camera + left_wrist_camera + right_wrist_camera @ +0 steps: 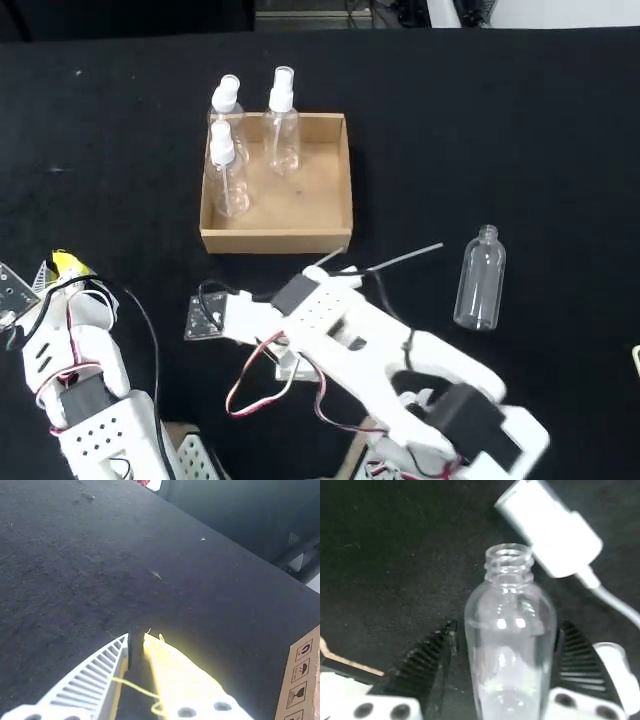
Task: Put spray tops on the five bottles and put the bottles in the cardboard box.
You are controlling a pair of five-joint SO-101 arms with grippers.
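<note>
Bottles with spray tops, three of them, stand upright in the box point(275, 240): one point(229, 175) by the near-left side and two point(283, 130) point(226, 100) along the far side. A fourth bottle point(480, 278) lies on the black desk point(500, 120), well to the right of the box, with its open neck pointing away and no top on it. A fifth bottle point(510, 650), also uncapped, lies on the desk between the black fingers point(435, 655) of the right tool point(508, 627). That tool is wide. One finger has a clear gap to the glass, and the other is close beside it. Just beyond this bottle's neck lies a loose spray top point(550, 535) on its side, with its thin tube trailing off. In the high view the top point(342, 270) sits just in front of the box's near wall, beside the right arm. The left tool point(136, 640) is narrow, its tips nearly together, and holds nothing. It is raised over bare desk at the near-left point(65, 265), well apart from the bottles, with a corner of the box point(300, 675) off to one side.
</note>
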